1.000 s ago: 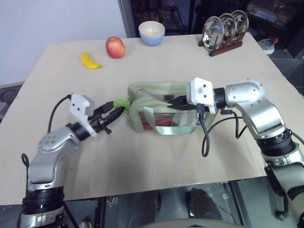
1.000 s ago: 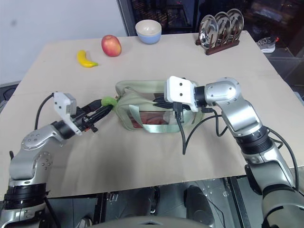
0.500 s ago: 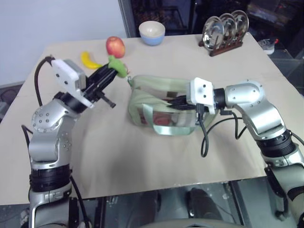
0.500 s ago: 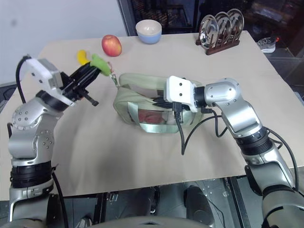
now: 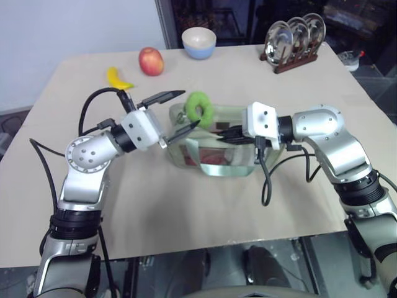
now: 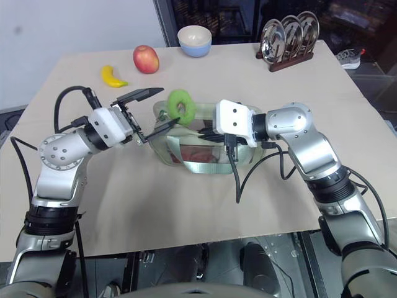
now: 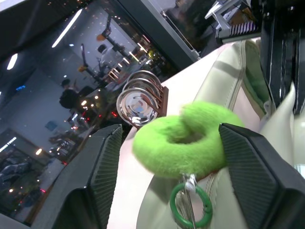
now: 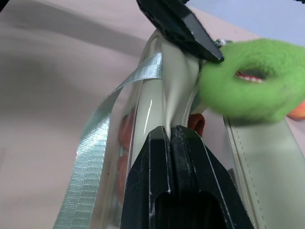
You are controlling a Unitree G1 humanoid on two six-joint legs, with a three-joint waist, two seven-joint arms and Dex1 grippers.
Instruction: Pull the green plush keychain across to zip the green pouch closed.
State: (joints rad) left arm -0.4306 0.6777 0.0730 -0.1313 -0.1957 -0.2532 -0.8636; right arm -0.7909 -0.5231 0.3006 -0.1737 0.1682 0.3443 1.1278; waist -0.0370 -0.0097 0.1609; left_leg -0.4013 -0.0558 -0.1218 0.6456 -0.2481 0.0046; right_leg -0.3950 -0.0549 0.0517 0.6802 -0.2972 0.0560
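Left gripper (image 5: 175, 109): I am holding my two black fingers wide apart, one above and one below, just left of the pouch's left end. They are gripping nothing.
Keychain (image 5: 199, 106): the bright green plush ring is sitting above the left end of the pouch top, just right of my left fingertips. In the left wrist view it (image 7: 183, 141) is lying between my spread fingers without either pad pressing on it; a small green ring (image 7: 190, 206) is hanging under it from a metal link.
Right gripper (image 5: 221, 135): I am keeping my fingers pressed together on the pouch's top edge, reaching in from the right. In the right wrist view the pale fabric is pinched between them (image 8: 171, 136).
Pouch (image 5: 214, 152): the pale green bag is resting on the table (image 5: 205, 211) near its middle, clear side facing near, red contents showing through, its webbing handle (image 5: 197, 155) drooping on the near side.
Zip: I cannot tell how much of it is closed.
Far side of table: banana (image 5: 117, 79) and apple (image 5: 151, 61) are lying far left, a bowl (image 5: 198, 43) far middle, a rack of metal plates (image 5: 293, 42) far right, all well apart from the pouch.
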